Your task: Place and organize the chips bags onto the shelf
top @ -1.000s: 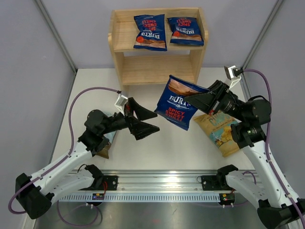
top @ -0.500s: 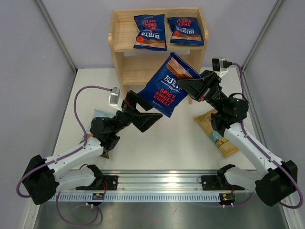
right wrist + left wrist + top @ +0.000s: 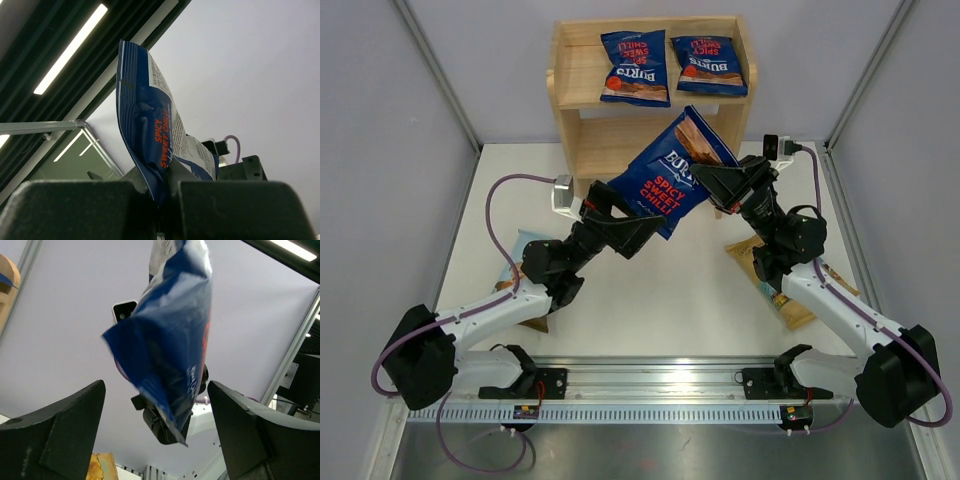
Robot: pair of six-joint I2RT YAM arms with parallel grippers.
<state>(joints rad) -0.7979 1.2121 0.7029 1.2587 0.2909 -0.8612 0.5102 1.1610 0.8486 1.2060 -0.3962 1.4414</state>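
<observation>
Advanced toward twelve o'clock, the left gripper (image 3: 638,215) is held agape, empty. The crinkly dark-blue chips bag (image 3: 668,172) is pinched by the right gripper (image 3: 705,180); its corner is best clamped squarely.

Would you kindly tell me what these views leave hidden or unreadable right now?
Top view: pale bag mostly under the left arm.
Top view: tan bag partly covered by the right arm.
Top view: lower tier of the shelf partly behind the held blue bag.
Left wrist view: that bag's print is blurred, unreadable.
</observation>
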